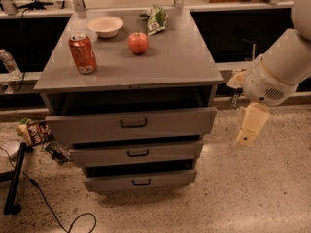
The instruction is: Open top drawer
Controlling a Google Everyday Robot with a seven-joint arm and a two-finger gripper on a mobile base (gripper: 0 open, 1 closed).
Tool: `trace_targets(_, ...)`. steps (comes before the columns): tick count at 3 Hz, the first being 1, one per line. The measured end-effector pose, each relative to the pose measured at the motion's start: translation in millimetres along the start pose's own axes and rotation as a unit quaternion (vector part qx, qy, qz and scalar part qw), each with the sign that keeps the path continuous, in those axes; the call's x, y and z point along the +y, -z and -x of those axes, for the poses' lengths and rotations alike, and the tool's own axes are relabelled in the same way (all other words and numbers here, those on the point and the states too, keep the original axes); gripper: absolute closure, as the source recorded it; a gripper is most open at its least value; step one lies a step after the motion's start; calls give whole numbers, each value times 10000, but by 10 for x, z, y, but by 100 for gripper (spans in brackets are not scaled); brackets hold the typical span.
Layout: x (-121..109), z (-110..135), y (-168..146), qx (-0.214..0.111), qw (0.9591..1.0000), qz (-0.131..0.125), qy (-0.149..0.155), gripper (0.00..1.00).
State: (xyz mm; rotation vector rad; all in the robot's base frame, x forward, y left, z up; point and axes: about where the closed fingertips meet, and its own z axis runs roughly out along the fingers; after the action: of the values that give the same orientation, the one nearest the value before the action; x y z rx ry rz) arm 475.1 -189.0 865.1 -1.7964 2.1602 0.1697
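The top drawer (131, 123) is the widest of three grey drawers in the cabinet. It stands pulled out a little, with a dark gap above its front panel and a small dark bar handle (133, 124) at the middle. My gripper (247, 139) hangs pointing down to the right of the cabinet, about level with the top drawer's front and apart from it. It holds nothing that I can see.
The middle drawer (137, 153) and bottom drawer (141, 181) also stick out slightly. On the cabinet top (180, 57) stand a red can (82, 53), a white bowl (105, 25), an apple (138, 42) and a green bag (156, 17). Cables and wrappers (34, 132) lie on the floor at the left.
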Motion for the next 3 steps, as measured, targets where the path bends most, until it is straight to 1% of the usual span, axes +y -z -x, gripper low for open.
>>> trace_targets(1, -95, 22, -434, -299, 9992, -56, 240, 0)
trace_targets(2, -301, 146, -835, -645, 9961, -209, 558, 0)
trace_targets(3, -438, 200, -1163, -852, 9940, -141, 671, 0)
